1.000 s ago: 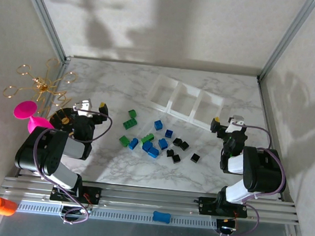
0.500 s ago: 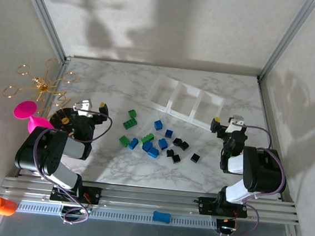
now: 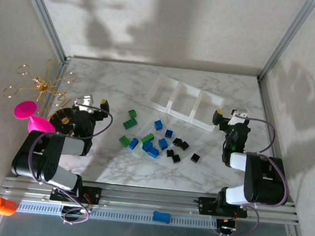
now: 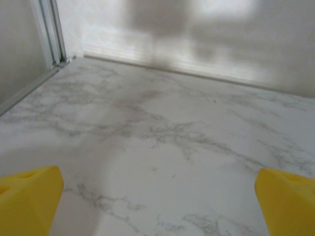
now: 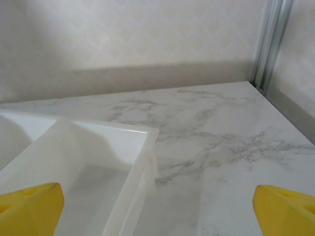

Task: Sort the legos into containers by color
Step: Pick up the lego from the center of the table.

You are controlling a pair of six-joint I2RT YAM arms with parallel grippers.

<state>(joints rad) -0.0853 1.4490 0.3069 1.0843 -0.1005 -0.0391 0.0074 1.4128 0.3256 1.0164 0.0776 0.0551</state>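
Both pincers stood wide open and empty: left pincer point(image 3: 94, 102) beside a pink goblet point(image 3: 25, 110), right pincer point(image 3: 229, 114) facing the containers point(image 5: 118, 127), cropped in its wrist view; legos point(image 3: 163, 143) between them.

On left gripper point(image 4: 157, 199), yellow fingertips point(image 4: 28, 199) are cropped by the wrist frame's bottom corners, with the rest unseen. On right gripper point(image 5: 157, 209), fingertips point(image 5: 29, 206) are likewise cut at the bottom edge. The containers point(image 5: 140, 147) are clipped left and bottom in right wrist view. The legos point(image 3: 154, 143) are too small from above; the blue cluster is bunched, so the count is not determined. The pink object point(image 3: 28, 112) is partly masked by left arm point(image 3: 45, 152).
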